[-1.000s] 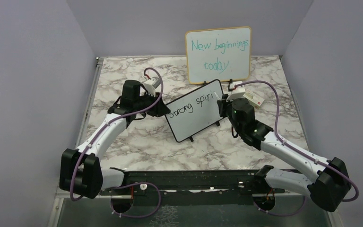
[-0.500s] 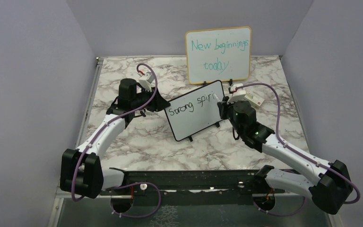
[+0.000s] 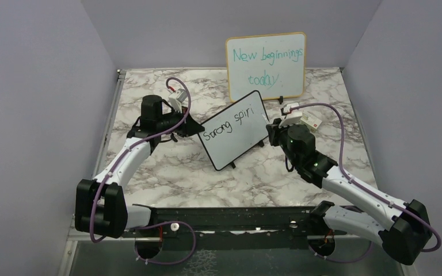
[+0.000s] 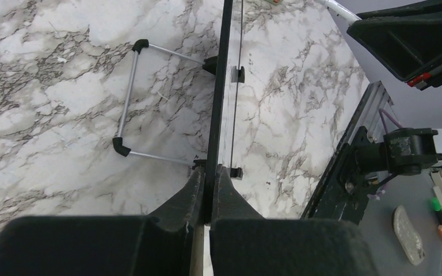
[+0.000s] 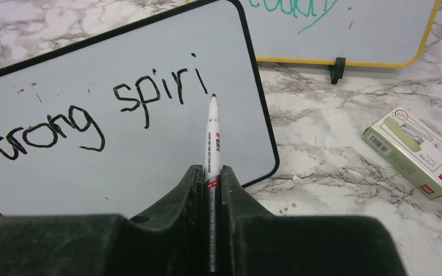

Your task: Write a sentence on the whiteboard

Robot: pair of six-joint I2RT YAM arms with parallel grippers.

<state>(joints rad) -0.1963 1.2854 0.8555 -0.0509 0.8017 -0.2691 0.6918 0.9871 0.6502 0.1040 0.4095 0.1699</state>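
Observation:
The whiteboard (image 3: 234,131), black-framed and tilted on its wire stand, reads "Strong spiri" in black. My left gripper (image 3: 193,127) is shut on its left edge. The left wrist view shows the board edge-on (image 4: 218,86), with both jaws of the left gripper (image 4: 210,175) pressed against the black frame. My right gripper (image 3: 272,129) is at the board's right edge, shut on a white marker (image 5: 212,138). In the right wrist view the right gripper (image 5: 211,170) points the marker tip at the whiteboard (image 5: 121,149), just right of the last "i"; I cannot tell whether it touches.
A larger yellow-framed board (image 3: 266,66) with teal writing stands at the back, its lower edge in the right wrist view (image 5: 345,34). A small green-and-white box (image 3: 309,119) (image 5: 414,150) lies right of the whiteboard. The whiteboard's wire stand (image 4: 128,103) rests on the marble table (image 3: 167,172).
The left gripper rose a little and closed on the whiteboard's left edge. The board shifted and turned slightly. The right arm barely moved; the writing is unchanged.

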